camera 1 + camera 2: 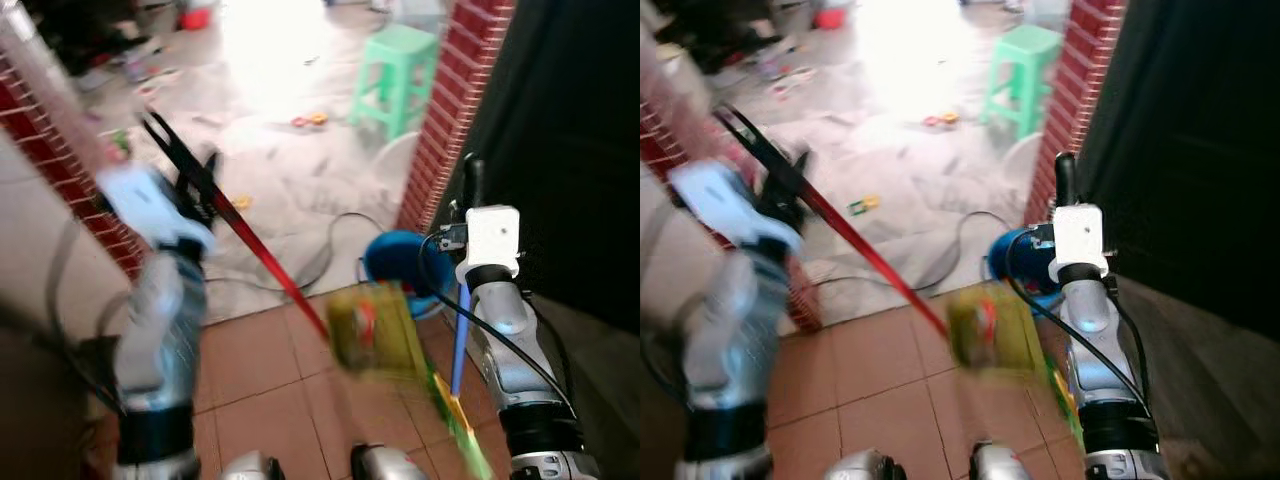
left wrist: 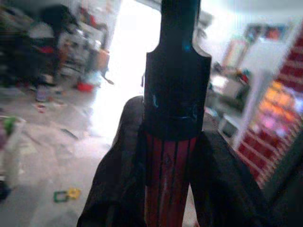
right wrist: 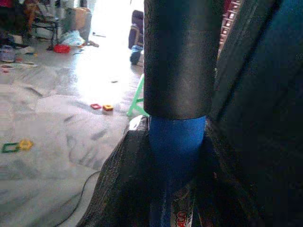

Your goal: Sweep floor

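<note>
left eye view: our left gripper (image 1: 190, 185), arm raised and bent, clamps the red dustpan handle (image 1: 265, 262); our right gripper (image 1: 470, 195), forearm upright, clamps the blue broom handle (image 1: 460, 335), the blurred yellow-green dustpan (image 1: 375, 328) hanging over the terracotta tiles (image 1: 250, 365). we judge the cable (image 1: 335, 235) and blue bucket (image 1: 395, 262) could snag a stroke. right eye view: toy pieces (image 1: 864, 205) litter the grey floor (image 1: 900, 170) near a green stool (image 1: 1018, 75). left wrist view: fingers (image 2: 116, 165) closed around the red shaft. right wrist view: fingers (image 3: 118, 189) closed around the blue shaft.
</note>
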Available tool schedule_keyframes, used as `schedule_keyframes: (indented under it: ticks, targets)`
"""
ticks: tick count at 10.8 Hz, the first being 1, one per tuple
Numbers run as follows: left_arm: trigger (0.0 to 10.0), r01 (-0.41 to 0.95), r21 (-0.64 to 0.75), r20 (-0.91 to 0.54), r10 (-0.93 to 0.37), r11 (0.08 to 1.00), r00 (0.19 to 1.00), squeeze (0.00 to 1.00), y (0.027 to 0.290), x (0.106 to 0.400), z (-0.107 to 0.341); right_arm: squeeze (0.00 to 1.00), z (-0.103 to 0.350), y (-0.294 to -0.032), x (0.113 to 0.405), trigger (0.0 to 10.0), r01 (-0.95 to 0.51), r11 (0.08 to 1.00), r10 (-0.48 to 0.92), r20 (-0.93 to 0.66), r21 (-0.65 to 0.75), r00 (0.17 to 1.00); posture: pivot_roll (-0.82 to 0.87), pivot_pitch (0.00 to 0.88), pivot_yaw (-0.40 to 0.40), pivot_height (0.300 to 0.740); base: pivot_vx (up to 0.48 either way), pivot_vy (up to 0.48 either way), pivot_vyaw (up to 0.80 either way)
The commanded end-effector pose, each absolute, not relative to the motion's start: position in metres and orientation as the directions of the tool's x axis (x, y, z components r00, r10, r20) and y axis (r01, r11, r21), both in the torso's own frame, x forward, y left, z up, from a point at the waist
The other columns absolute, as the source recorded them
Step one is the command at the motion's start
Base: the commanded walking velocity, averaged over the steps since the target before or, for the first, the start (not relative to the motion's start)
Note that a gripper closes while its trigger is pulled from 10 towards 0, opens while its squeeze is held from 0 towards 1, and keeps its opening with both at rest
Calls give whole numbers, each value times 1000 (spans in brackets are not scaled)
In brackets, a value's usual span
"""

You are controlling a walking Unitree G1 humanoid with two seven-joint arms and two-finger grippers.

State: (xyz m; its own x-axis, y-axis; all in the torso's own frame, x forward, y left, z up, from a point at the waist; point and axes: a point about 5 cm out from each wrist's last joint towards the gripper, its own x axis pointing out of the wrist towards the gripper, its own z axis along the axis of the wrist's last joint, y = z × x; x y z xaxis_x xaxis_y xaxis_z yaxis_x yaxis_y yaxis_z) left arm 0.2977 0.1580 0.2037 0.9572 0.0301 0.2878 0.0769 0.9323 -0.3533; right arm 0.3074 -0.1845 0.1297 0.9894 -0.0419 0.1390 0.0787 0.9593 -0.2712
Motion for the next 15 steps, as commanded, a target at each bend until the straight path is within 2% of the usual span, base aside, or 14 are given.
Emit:
schedule_keyframes:
  ticks: [1,5,7,15]
  targets:
    - [10000,92,-438,363,83,894,928,0,166,299,227,0,134,-179,310,10000,72,959,-27,164,-273,986,-126,0,50,740,0,0,0]
    - [10000,88,-457,384,107,885,917,0,171,306,238,0,131,-176,311,10000,61,960,-16,161,-274,987,-132,0,56,740,0,0,-105]
    - [10000,105,-457,385,90,883,919,0,165,308,237,0,131,-174,311,10000,57,961,-12,165,-272,986,-133,0,63,740,296,0,-419]
    - [10000,115,-458,392,84,882,916,0,163,308,236,0,129,-168,310,10000,20,965,23,159,-262,987,-130,0,62,740,384,0,0]
